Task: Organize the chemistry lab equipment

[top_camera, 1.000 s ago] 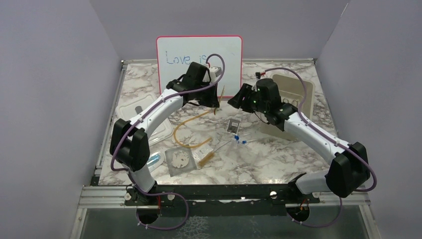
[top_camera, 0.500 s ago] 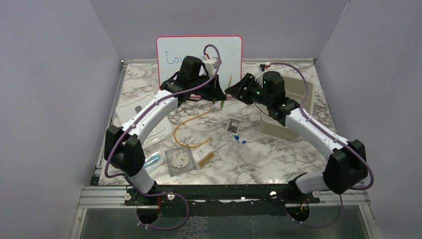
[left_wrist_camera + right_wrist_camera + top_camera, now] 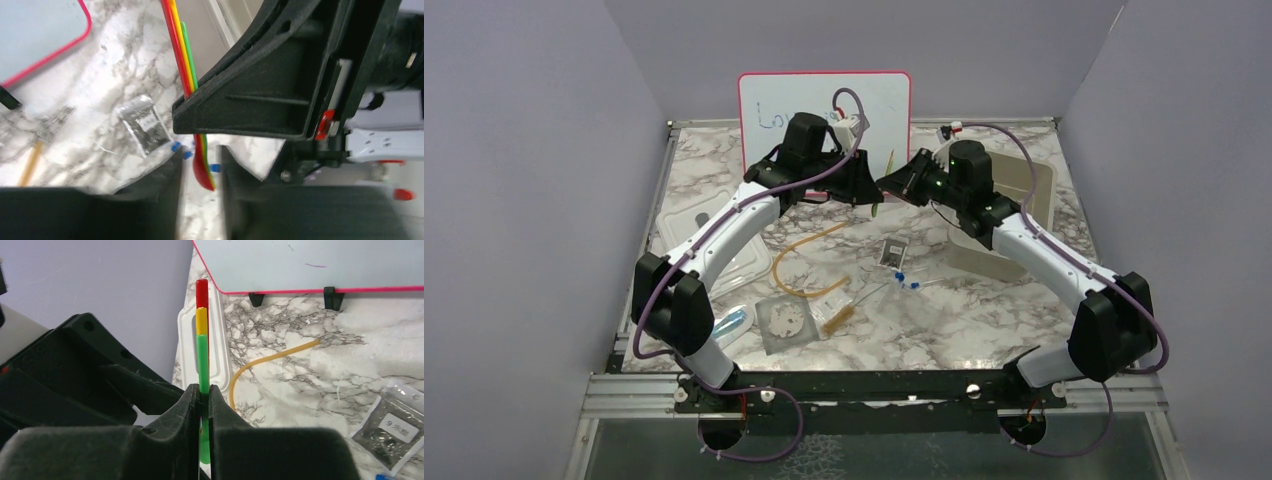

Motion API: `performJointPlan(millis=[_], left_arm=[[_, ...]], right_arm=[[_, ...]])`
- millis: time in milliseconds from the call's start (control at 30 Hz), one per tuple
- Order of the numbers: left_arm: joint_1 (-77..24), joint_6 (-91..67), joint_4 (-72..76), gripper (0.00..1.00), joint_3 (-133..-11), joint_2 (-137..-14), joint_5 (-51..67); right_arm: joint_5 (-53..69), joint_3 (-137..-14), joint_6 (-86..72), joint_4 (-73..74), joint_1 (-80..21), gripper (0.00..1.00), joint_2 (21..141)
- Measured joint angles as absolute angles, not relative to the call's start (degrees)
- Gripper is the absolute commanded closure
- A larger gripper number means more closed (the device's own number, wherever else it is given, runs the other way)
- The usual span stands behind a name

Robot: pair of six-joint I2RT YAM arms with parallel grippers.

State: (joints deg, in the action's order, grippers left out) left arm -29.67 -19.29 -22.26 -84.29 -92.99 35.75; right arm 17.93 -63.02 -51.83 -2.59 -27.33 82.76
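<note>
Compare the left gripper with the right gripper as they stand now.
The right gripper is shut on the stacked coloured spoons, while the left gripper is open, its jaws apart either side of them. The right gripper holds the handles; the left gripper sits at the bowl end. Both meet at the same spoons, raised above the table.

whiteboard point(image 3: 764, 95) at back, beige bin point(image 3: 1036, 195) rt, lid point(image 3: 686, 215) lt
</note>
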Motion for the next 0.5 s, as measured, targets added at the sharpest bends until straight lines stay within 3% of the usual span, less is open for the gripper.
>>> performJointPlan(millis=[67,167,500], left_arm=[[-29.41,-19.64,-22.04,0.34,-84.29,-92.95,35.59],[-28.58,-20.32,-21.85,0.27,-83.96,-92.68,35.31],[-24.64,-21.50,-19.40,0.23,-82.02,-90.48,34.70]], right_arm=[[17.87,-63.02,-51.11,-2.59,-26.94,0.92,82.76],[17.43,-63.11,-49.30,-2.20,-26.13,0.93,82.70],[8.08,-68.84,-36.91,9.02,-18.65,0.93,79.07]])
